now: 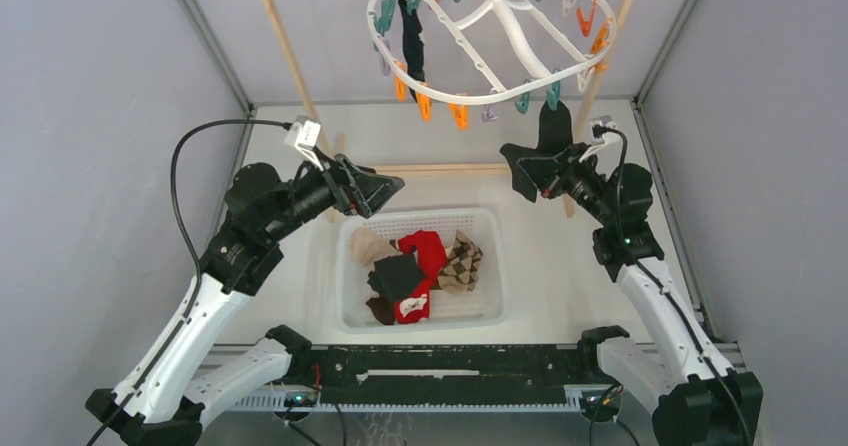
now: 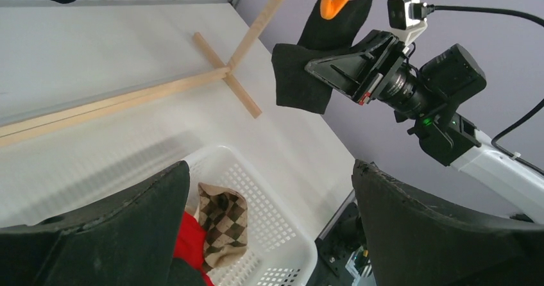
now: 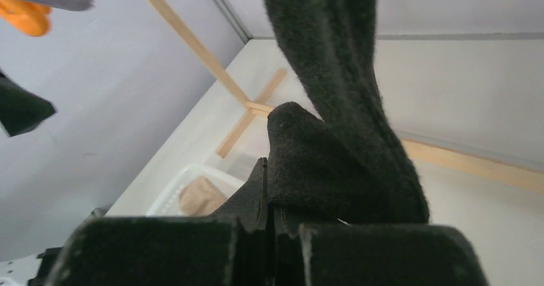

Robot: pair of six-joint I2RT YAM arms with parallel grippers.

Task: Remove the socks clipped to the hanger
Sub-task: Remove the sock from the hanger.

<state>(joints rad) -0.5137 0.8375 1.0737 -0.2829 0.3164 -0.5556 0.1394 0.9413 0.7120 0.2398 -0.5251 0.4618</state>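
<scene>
Grey walls on three sides, white table (image 1: 560,266) below. Clenched on the black sock (image 1: 549,126): right gripper (image 1: 535,171), fingers pressed together with the sock's folded lower end pinched between them. Straight above those jaws, the sock's upper end running up to a teal clip (image 1: 553,93) on the near rim of the hanger (image 1: 496,2); whether the clip bites it, cannot tell. From the right wrist, same black sock (image 3: 340,138) filling the view over the closed right gripper (image 3: 269,199), fabric bulging just past the fingertips. Spread wide and holding nothing: left gripper (image 1: 385,188), well apart from the right jaws and facing them across the table. Below and between the left fingers (image 2: 122,228), corner of the basket (image 2: 263,196) with an argyle sock (image 2: 221,225) and a red sock (image 2: 190,241) inside. More socks (image 1: 400,276) heaped in that basket (image 1: 425,212), lower than both pairs of jaws and between them. High above the left jaws, a dark sock (image 1: 412,41) clipped at the hanger's left side. Behind both grippers, wooden rack (image 1: 285,51) carrying the hanger.
</scene>
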